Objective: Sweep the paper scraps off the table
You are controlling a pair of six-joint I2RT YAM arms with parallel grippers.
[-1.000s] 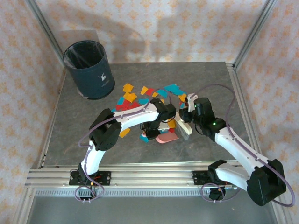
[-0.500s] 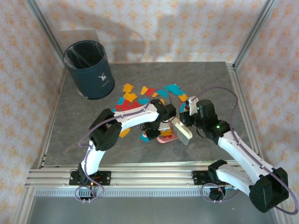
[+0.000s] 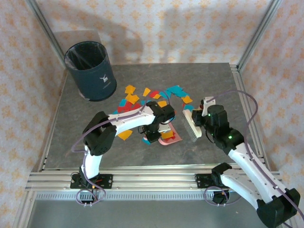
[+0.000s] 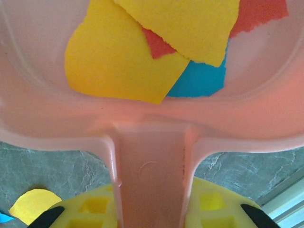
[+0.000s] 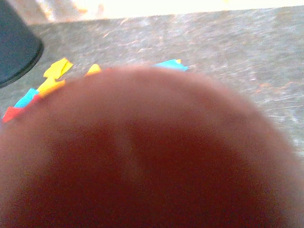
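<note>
Gripping the pink plastic dustpan [image 4: 266, 128] by its handle in the left end effector [image 4: 150, 216], low on the dark grey stone-patterned tabletop [image 3: 213, 80] to catch the red, yellow and teal paper scraps [image 3: 135, 99] strewn just beyond, and clamping a white-bristled brush [image 3: 191, 128] in the right end effector [image 3: 199, 118], likely to sweep them in.

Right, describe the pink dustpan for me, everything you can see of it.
The dustpan is smooth pink plastic: a shallow scoop with a raised rim and a flat handle. The left gripper is shut on that handle, with its yellow fingers on either side. Yellow, red and blue paper scraps lie inside. It is over the middle of the table, near the loose scraps.
</note>
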